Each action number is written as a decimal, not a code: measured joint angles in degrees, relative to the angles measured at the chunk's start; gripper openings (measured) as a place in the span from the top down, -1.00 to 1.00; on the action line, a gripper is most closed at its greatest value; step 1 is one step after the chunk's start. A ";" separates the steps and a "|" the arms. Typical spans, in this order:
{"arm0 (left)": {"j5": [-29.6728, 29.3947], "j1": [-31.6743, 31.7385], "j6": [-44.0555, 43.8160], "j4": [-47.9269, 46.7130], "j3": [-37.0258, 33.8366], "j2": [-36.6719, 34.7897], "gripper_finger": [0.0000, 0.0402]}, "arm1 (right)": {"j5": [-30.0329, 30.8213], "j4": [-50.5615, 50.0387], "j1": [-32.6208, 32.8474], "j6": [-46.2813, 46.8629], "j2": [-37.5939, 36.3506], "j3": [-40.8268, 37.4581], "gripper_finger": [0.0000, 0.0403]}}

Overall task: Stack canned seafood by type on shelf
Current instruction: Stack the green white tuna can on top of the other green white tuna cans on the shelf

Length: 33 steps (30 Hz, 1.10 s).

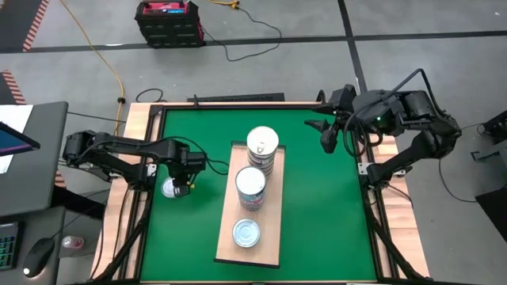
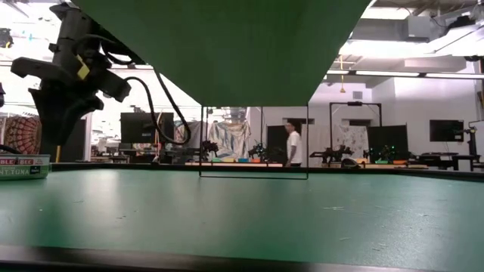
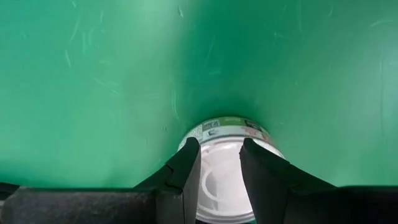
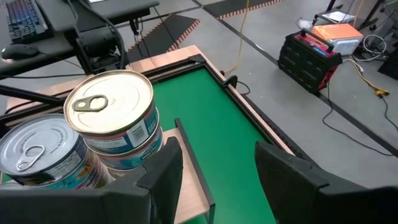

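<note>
The shelf (image 1: 273, 237) is a pale wooden board in the middle of the green mat. It carries two stacks of tins (image 1: 262, 147) (image 1: 250, 188) and a single silver-topped tin (image 1: 246, 233). One more tin (image 1: 168, 188) stands on the mat near the table's left edge, and its label shows in the low view (image 2: 23, 166). My left gripper (image 1: 181, 188) (image 3: 219, 163) points down over this tin's lid (image 3: 219, 186). Its fingers are a little apart, with a gap narrower than the tin. My right gripper (image 1: 328, 136) (image 4: 217, 180) hangs open above the mat's far right part, facing the stacks (image 4: 112, 118). My left gripper stands above the lone tin's lid (image 3: 217, 149), coming from above and pointing down, one finger (image 3: 188, 167) on each side of the lid's middle. The tin rests upright on the mat. Whether the fingertips touch the lid I cannot tell.
A black rim (image 1: 135, 119) frames the mat. There is bare mat (image 1: 325, 222) to the right of the shelf and some between the shelf and the lone tin. A person (image 2: 293, 143) stands far off in the room. A red and black box (image 1: 168, 20) sits on the floor beyond the table.
</note>
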 joint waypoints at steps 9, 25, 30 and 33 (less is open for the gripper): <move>0.36 0.00 -0.63 1.17 -2.33 0.00 0.48 | -0.07 0.17 0.20 0.01 0.00 0.00 -0.13; -0.36 -0.02 -1.70 8.46 -4.09 1.05 0.48 | -0.10 0.62 0.20 0.04 0.00 0.00 -0.13; 0.10 -0.02 -2.64 14.43 -5.68 0.85 0.48 | -0.10 0.66 0.20 0.43 0.00 -0.02 -0.13; -0.83 -0.02 -4.20 17.85 -6.66 0.78 0.48 | -0.10 0.65 0.20 0.45 0.00 -0.02 -0.13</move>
